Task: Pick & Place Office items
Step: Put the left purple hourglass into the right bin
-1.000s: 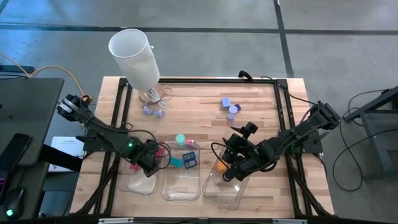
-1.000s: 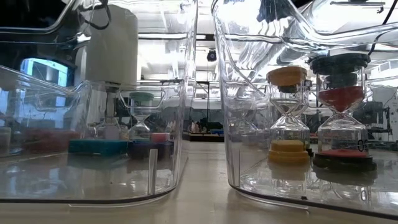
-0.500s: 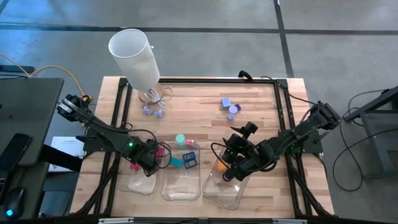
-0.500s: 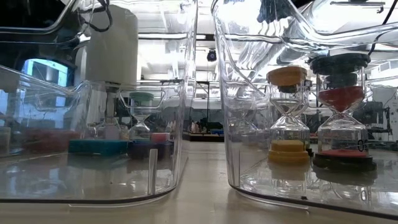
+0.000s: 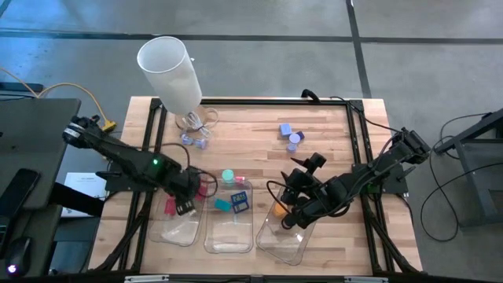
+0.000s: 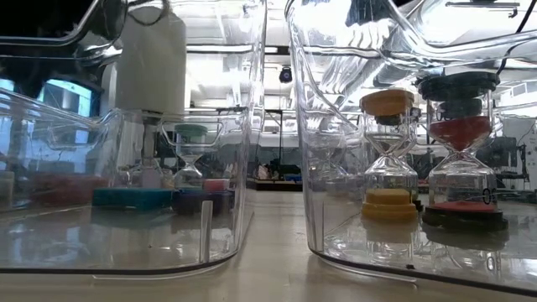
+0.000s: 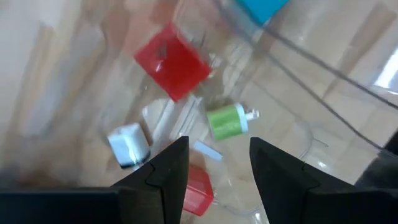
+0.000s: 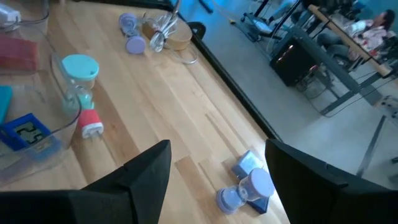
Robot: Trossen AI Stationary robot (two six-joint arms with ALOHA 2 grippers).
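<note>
Right, left gripper [image 7: 214,163] open and empty over the left clear tray [image 5: 174,229]; below its fingers [image 7: 163,171]: red cube [image 7: 172,61], green cap [image 7: 227,121], white-grey piece [image 7: 129,144]. Right gripper [image 8: 214,168] open above the right tray [image 5: 287,240] holding orange-capped hourglass [image 6: 388,155].

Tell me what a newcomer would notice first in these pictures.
Three clear trays sit in a row along the table's near edge, with both dark arms reaching over them: the left gripper above the left tray, jaws open and empty, the right gripper over the right one. Next comes the tall white cylinder at the far left corner, then the red cube and green cap lying in the left tray.
</note>
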